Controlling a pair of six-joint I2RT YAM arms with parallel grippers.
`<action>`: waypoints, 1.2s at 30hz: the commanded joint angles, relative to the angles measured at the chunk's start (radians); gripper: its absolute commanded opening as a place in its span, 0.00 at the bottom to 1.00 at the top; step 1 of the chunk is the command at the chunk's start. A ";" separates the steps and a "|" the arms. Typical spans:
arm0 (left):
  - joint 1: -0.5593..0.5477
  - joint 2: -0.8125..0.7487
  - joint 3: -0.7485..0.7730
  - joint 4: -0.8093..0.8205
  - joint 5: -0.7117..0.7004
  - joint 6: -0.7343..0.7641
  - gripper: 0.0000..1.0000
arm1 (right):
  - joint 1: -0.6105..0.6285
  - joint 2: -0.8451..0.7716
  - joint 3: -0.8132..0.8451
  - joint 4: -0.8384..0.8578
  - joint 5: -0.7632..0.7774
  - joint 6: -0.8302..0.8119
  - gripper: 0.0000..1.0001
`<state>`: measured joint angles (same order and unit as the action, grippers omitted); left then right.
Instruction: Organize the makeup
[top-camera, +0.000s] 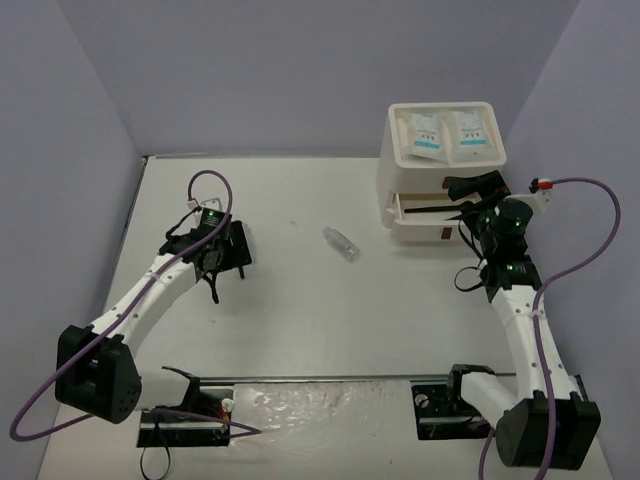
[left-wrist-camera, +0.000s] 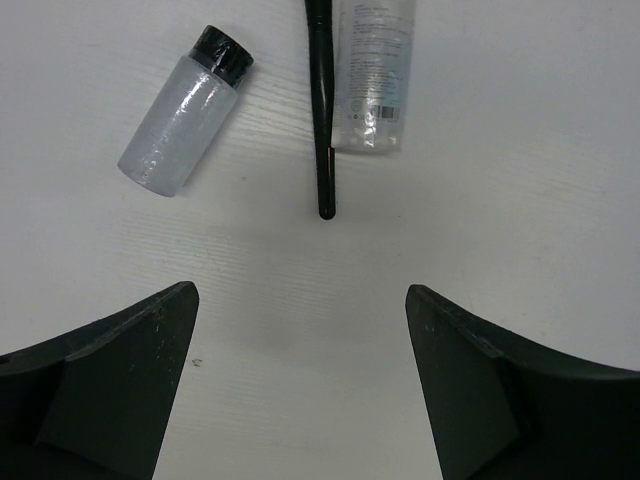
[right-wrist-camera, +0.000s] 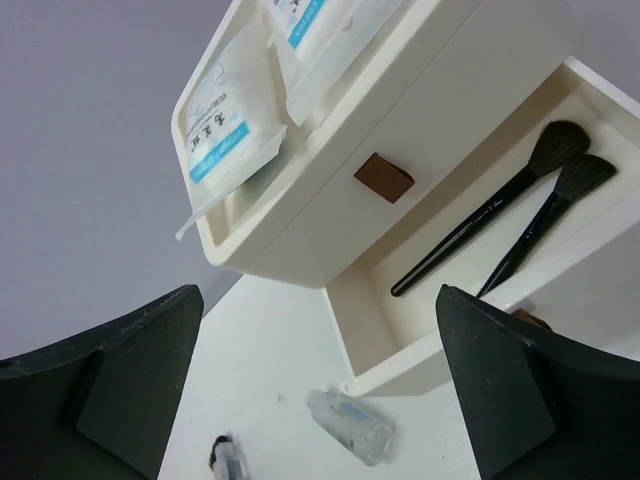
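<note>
Left wrist, brush (left-wrist-camera: 322, 110) points nearward (vial (left-wrist-camera: 180, 115) askew)

- The bare table (top-camera: 300, 320) gives wide passage in the middle; only a clear vial (top-camera: 341, 243) lies there.
- At far right the drawer box (top-camera: 430, 175) blocks the way; two brushes (right-wrist-camera: 478, 220) lie in its open drawer (right-wrist-camera: 355, 320).

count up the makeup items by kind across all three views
white sachets: 2
black brushes: 3 (2 in the open drawer, 1 on the table)
clear vials: 3, all on the table
total: 8
</note>
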<state>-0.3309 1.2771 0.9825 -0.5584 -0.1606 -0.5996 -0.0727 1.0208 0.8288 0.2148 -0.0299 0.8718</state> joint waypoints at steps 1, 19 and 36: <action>0.032 0.077 0.062 0.053 0.053 0.004 0.72 | -0.006 -0.103 -0.052 0.008 -0.067 -0.089 1.00; 0.032 0.358 0.040 0.223 0.076 -0.009 0.48 | -0.004 -0.122 -0.113 -0.003 -0.151 -0.111 1.00; 0.033 0.393 -0.006 0.188 0.001 -0.023 0.00 | -0.004 -0.122 -0.123 -0.003 -0.174 -0.113 1.00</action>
<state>-0.3000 1.6935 0.9973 -0.3526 -0.1242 -0.6098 -0.0727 0.9051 0.6964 0.1520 -0.1766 0.7753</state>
